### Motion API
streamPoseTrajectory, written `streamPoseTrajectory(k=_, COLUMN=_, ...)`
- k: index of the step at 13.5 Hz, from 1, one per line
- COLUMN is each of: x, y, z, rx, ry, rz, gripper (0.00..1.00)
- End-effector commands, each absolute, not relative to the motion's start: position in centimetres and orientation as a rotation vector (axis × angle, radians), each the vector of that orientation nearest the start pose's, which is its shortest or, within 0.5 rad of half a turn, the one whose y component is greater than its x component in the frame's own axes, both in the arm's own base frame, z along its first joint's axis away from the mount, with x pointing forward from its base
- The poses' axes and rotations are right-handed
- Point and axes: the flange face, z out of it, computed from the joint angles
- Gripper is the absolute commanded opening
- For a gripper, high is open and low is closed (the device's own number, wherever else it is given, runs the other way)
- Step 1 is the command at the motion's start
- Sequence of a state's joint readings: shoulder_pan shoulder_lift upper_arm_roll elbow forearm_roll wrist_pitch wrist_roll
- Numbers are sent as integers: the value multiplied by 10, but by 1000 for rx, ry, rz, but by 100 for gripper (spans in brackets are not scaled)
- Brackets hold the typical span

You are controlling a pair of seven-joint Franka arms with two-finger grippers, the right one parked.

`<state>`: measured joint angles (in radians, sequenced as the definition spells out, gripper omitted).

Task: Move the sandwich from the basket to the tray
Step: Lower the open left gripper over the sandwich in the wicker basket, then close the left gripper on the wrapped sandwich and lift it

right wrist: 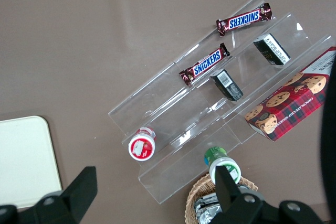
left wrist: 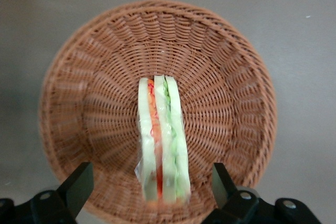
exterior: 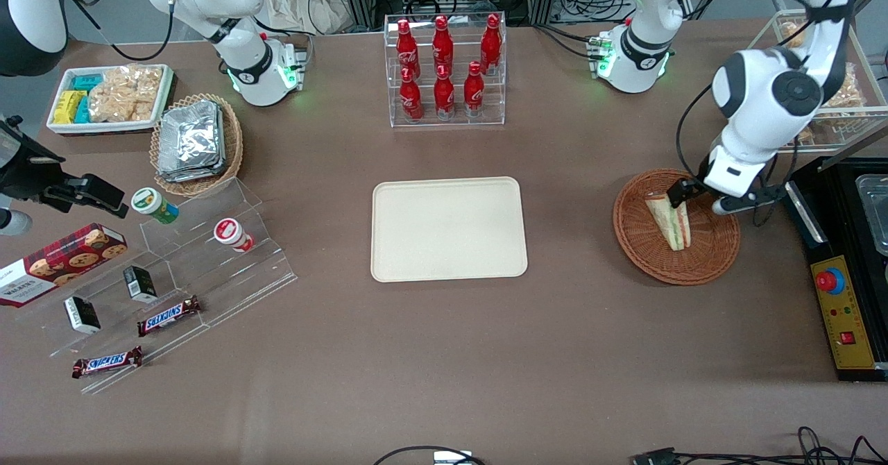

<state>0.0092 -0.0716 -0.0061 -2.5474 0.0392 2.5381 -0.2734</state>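
The sandwich, a white wedge with green and red-orange stripes in clear wrap, stands on edge in the round reddish-brown basket toward the working arm's end of the table. My left gripper hangs over the part of the basket farther from the front camera. In the left wrist view the gripper is open, with one finger on each side of the sandwich's wide end, clear of it. The basket fills that view. The cream tray lies bare at the table's middle.
A clear rack of red bottles stands farther from the front camera than the tray. A black control box and a white wire snack bin both stand to one side of the basket. A clear snack stand and a foil-pack basket lie toward the parked arm's end.
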Motion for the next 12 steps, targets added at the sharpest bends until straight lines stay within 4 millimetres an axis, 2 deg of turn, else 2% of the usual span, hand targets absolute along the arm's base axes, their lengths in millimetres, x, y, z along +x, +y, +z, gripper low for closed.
streamPoseTrajectory(k=1, x=459, y=-4, z=264, rx=-3105, ry=-436, rz=-125, gripper=100)
streamPoseTrajectory(k=3, x=454, y=-6, z=238, rx=-3108, ry=-432, rz=-122, gripper=100)
streamPoseTrajectory(k=4, x=453, y=-6, z=231, rx=-3110, ry=-432, rz=-124, gripper=100)
streamPoseTrajectory(k=8, x=450, y=-6, z=222, rx=-3109, ry=-434, rz=-105, gripper=99)
streamPoseTrajectory(k=9, x=450, y=-6, z=222, rx=-3109, ry=-434, rz=-103, gripper=93)
streamPoseTrajectory(k=10, x=450, y=-6, z=222, rx=-3109, ry=-432, rz=-103, gripper=47)
streamPoseTrajectory(k=11, x=450, y=-7, z=222, rx=-3109, ry=-429, rz=-103, gripper=9)
streamPoseTrajectory(k=12, x=450, y=-6, z=222, rx=-3109, ry=-431, rz=-103, gripper=5)
